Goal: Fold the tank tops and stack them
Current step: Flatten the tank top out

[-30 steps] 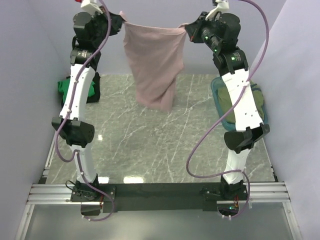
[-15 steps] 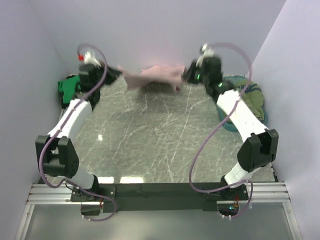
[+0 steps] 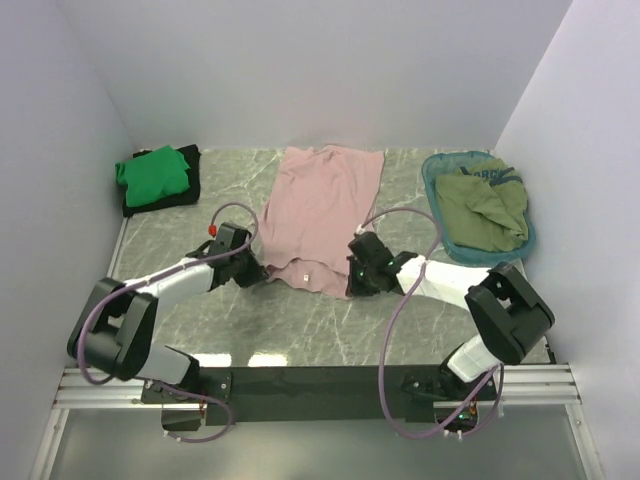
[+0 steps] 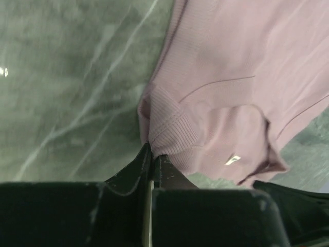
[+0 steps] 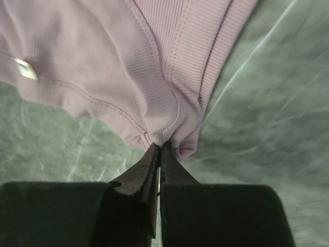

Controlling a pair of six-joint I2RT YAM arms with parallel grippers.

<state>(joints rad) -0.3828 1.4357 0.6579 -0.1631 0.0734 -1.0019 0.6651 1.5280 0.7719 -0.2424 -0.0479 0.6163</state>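
**Operator:** Why is the cloth laid out like that?

**Spotter:** Start with the table (image 3: 300, 335). Your pink tank top (image 3: 320, 205) lies spread on the middle of it, running lengthwise from the far side towards the arms. I'd judge that is the flat layout you need before any fold. The finished pile sits apart in the far left corner, with the bright green top (image 3: 152, 178) resting on the black top (image 3: 190, 158). The olive top (image 3: 487, 205) is bunched inside the teal basket (image 3: 432, 172) on the right, waiting its turn.

**Operator:** And my grippers?

**Spotter:** Both are low at the near edge of the pink top. Your left gripper (image 3: 262, 274) is clenched on the near left corner. Your right gripper (image 3: 353, 284) is clenched on the near right one. In each wrist view the jaws are pressed together with a tuck of ribbed strap pinched between them. Holding both shoulders still leaves that edge slack and wavy, I'd say.

**Operator:** How does the top look?

**Spotter:** It is mostly smooth, with soft creases down the middle. The knit is fine and ribbed, with stitched binding along the openings, and it puckers where each jaw bites. A small white label (image 5: 24, 68) shows near the neckline, so the shoulder end is nearest you and the hem lies at the far side.
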